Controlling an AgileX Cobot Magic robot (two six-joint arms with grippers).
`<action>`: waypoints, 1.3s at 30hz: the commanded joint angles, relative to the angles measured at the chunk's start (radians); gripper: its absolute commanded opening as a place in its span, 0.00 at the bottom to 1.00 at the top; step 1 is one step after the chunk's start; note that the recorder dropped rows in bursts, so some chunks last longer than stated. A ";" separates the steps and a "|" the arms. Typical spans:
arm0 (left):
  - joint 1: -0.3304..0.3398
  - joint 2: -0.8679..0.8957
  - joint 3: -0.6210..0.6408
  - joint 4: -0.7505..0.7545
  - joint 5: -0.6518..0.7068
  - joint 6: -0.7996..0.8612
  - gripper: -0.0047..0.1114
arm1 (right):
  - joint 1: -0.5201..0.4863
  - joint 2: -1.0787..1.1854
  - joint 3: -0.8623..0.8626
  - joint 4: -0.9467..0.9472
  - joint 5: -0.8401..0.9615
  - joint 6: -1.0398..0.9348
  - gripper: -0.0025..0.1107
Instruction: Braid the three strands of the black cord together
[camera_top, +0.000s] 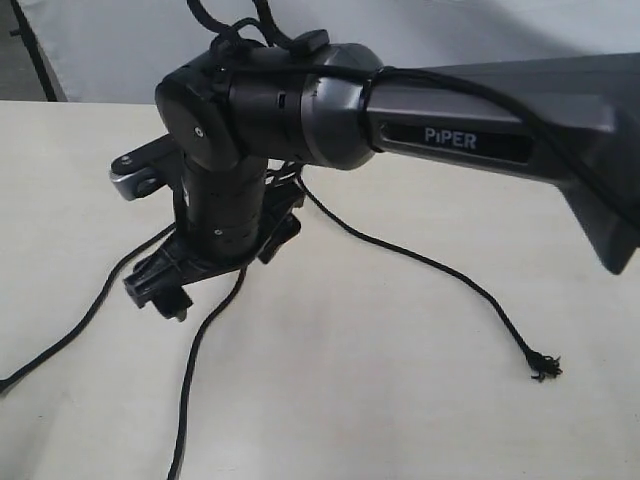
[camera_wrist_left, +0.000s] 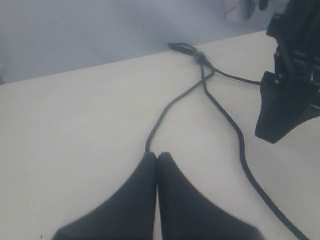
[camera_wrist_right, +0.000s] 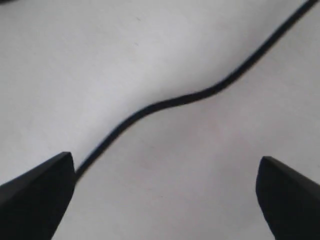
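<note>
- Between the wide-open jaws of the right claw, a loose strand is laid flat on the tabletop, its long axis slanting across the gap, close by one fingertip.
- From the knot of the black cord, a second strand lies on the table beneath the left claw, which is closed on nothing.
- In the exterior view, the three strands are fanned toward 8, 6 and 4 o'clock, unbraided.

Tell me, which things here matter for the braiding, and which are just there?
For the job: black cord; its three strands; left gripper, shut; right gripper, open over a strand.
Just there: table; grey backdrop.
</note>
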 joint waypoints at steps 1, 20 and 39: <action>0.002 -0.004 0.002 0.000 -0.011 0.000 0.05 | 0.014 0.035 0.004 0.148 -0.020 -0.049 0.83; 0.002 -0.004 0.002 0.000 -0.011 0.000 0.05 | 0.056 0.125 0.006 0.109 0.008 -0.030 0.83; 0.002 -0.004 0.002 0.000 -0.011 0.000 0.05 | 0.067 0.178 0.006 0.070 0.121 -0.030 0.14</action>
